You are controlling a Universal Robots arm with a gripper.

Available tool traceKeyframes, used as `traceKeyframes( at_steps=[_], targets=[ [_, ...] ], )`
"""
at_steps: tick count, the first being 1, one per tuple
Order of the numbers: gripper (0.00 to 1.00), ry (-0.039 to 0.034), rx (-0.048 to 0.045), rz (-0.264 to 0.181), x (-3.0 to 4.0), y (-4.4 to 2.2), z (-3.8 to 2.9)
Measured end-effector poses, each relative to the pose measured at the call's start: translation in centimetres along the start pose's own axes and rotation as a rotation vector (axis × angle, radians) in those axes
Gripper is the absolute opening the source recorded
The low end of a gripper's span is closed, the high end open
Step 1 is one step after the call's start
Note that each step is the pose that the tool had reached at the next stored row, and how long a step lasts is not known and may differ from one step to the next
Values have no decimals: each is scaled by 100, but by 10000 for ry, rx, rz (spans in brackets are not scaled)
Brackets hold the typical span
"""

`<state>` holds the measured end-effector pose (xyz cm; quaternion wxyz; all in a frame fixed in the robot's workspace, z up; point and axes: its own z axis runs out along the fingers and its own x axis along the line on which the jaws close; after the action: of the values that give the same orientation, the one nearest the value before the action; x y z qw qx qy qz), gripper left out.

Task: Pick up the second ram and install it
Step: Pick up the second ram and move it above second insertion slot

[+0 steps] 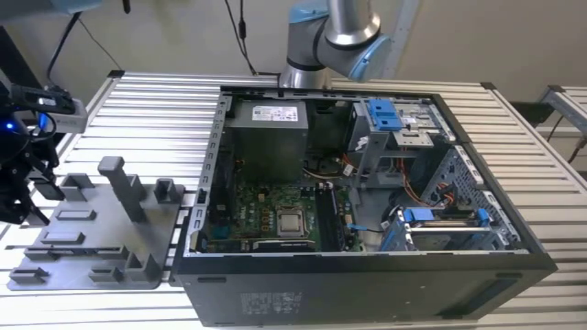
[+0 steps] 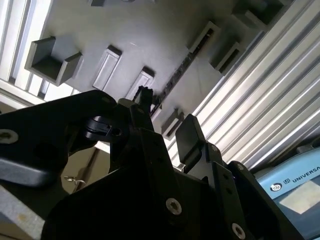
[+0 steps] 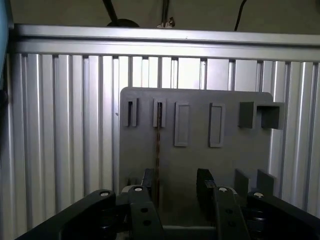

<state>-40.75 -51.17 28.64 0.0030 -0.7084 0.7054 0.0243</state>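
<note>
The second ram (image 3: 158, 145) is a thin dark stick standing on edge in a slot of the grey holder tray (image 3: 240, 160). In the exterior view the ram (image 1: 78, 249) shows as a dark line across the tray (image 1: 101, 227). My gripper (image 3: 176, 187) is open above the tray. In the first wrist view the ram's line passes just inside one of its fingers (image 3: 147, 182). The second wrist view has the gripper (image 2: 165, 117) in front of the ram (image 2: 180, 70), and nothing is held. In the exterior view the gripper (image 1: 23, 203) hangs at the left edge.
An open computer case (image 1: 367, 275) lies to the exterior view's right of the tray, its motherboard (image 1: 275, 213) and drive cages exposed. Upright posts (image 1: 115, 182) rise from the tray. The slatted metal table (image 3: 60, 125) ends at a rail (image 3: 160, 37) beyond the tray.
</note>
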Motion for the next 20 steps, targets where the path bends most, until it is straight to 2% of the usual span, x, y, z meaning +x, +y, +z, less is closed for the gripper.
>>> traceKeyframes(
  at_steps=[20],
  targets=[
    [48,0,18,-1,11,7,264]
  ],
)
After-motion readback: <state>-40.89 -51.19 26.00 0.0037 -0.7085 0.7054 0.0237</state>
